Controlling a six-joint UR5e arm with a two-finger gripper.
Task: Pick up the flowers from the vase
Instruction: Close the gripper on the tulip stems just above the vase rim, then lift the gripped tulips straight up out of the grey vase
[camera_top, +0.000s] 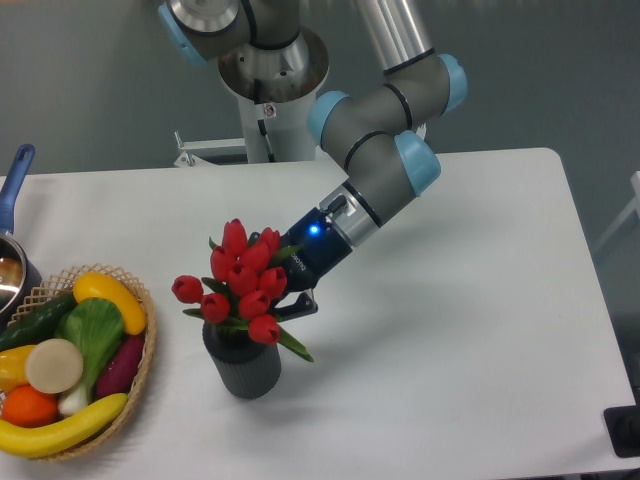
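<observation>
The flowers (243, 278), a bunch of red tulip buds with green leaves, stand in the vase (243, 370), a short dark grey ribbed cylinder at the front left-centre of the white table. My gripper (287, 300) reaches down from the upper right and sits right against the bunch's right side, just above the vase rim. One black finger (301, 304) shows beside the lowest bud. The other finger is hidden behind the blooms, so the jaw gap cannot be read. A blue light glows on the gripper body.
A woven wicker basket (146, 345) of colourful fruit and vegetables sits at the left edge. A pot with a blue handle (14, 185) is at the far left. The arm's base (270, 95) stands at the back. A dark object (625, 432) sits at the front right corner.
</observation>
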